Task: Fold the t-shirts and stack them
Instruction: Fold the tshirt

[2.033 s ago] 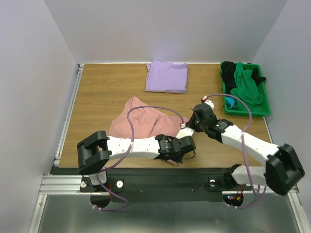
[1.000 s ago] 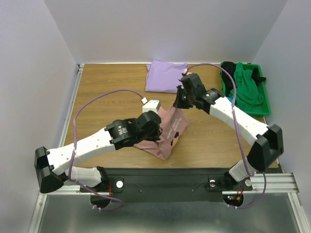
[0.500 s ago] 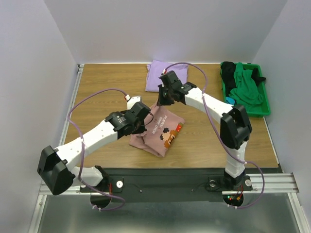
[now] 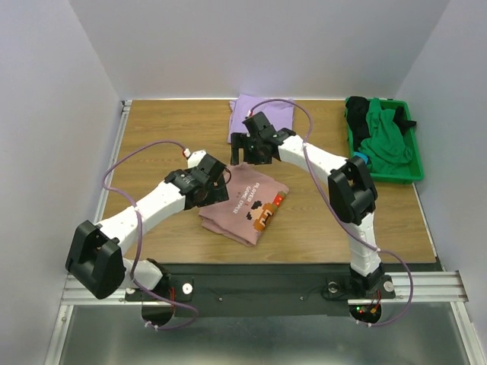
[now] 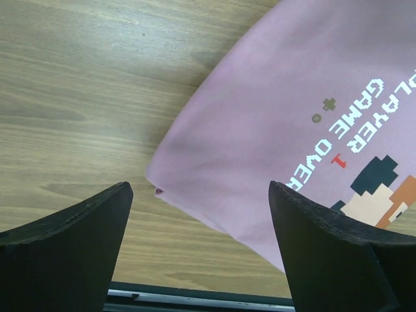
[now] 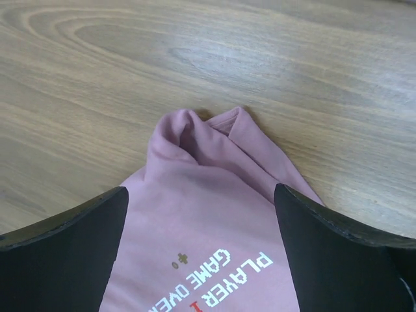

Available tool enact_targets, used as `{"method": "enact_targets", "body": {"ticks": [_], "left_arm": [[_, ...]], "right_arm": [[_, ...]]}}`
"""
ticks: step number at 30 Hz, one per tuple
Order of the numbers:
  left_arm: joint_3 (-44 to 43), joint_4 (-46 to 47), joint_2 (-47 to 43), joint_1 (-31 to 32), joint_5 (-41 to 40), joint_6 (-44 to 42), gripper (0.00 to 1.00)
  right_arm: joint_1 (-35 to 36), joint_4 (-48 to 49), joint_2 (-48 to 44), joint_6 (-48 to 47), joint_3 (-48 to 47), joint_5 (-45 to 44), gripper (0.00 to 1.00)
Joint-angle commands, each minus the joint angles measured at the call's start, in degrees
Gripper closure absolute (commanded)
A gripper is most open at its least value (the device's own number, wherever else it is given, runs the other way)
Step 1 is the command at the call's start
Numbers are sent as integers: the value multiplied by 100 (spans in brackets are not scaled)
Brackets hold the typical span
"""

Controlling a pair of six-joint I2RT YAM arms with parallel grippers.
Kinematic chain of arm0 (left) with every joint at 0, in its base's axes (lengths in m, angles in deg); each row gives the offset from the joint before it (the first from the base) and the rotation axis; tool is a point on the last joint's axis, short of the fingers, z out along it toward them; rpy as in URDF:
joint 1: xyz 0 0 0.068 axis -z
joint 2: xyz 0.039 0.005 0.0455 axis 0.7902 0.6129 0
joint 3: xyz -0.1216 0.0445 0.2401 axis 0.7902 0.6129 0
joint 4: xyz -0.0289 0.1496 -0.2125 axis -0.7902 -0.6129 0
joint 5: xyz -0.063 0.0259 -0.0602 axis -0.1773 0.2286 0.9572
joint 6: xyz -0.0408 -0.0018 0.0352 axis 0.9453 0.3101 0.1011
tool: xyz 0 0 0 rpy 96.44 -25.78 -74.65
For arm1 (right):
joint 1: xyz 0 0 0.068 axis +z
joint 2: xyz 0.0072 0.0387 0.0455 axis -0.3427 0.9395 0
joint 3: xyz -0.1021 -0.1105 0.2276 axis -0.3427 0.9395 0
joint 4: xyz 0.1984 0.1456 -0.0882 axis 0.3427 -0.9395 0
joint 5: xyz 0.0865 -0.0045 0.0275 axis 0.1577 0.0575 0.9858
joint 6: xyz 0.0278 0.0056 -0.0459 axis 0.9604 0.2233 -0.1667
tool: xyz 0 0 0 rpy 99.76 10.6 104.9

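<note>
The dusty-pink t-shirt [image 4: 242,207] lies folded on the wooden table [image 4: 160,137], its orange-brown print and white text facing up. My left gripper [image 4: 218,181] hovers open over the shirt's left edge, where the pink cloth [image 5: 292,78] lies flat between and beyond the fingers. My right gripper [image 4: 249,153] is open above the shirt's far corner, and the bunched fold [image 6: 208,214] sits under it untouched. The lavender t-shirt [image 4: 274,112] lies folded at the back, partly hidden by the right arm.
A green bin [image 4: 411,172] at the back right holds dark and green garments [image 4: 384,141]. A metal rail [image 4: 106,182] runs along the table's left edge. White walls close in on three sides.
Both grippers have opened and let go of the pink shirt, which now lies flat and folded. Both arms have shifted left and toward the back.
</note>
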Motion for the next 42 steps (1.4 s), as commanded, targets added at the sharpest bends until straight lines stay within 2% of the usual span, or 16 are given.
{"method": "enact_targets", "body": {"ticks": [1,3,7,11,18,24,29,33,37,42], "left_arm": [[215,27,-461,-21,-68,172,2],[399,237,-646,-12,37,339,1],[1345,1300,-1331,-12,931,620,2],[2183,2478,-1745,-12,1417,1016,2],[2755,2849,-1903,-12,1567,1262,2],[3001,3148,-1965,-12,1549,1368,2],[3002,3227,-1754,-12,1471,1315,2],[2949,3210,-1596,-12,1409,1254,2],[2940,3236,-1526,-12,1356,1201,2],[2984,3201,-1394,-12,1303,1166,2]], "right_arm": [[-27,271,-901,-306,543,62,0],[-27,375,-1148,-280,1001,-79,0],[-27,736,-1492,-306,2004,-80,0],[-27,1114,-1554,-236,2673,0,0],[-27,1570,-1913,448,3894,-255,0],[95,2344,-3073,1652,5721,-282,0],[710,2661,-4336,2759,6943,-685,0],[1518,2696,-4849,3340,7331,-950,0],[2334,2714,-4946,3727,7394,-1186,0],[2750,2714,-5121,3526,7113,-1512,0]]}}
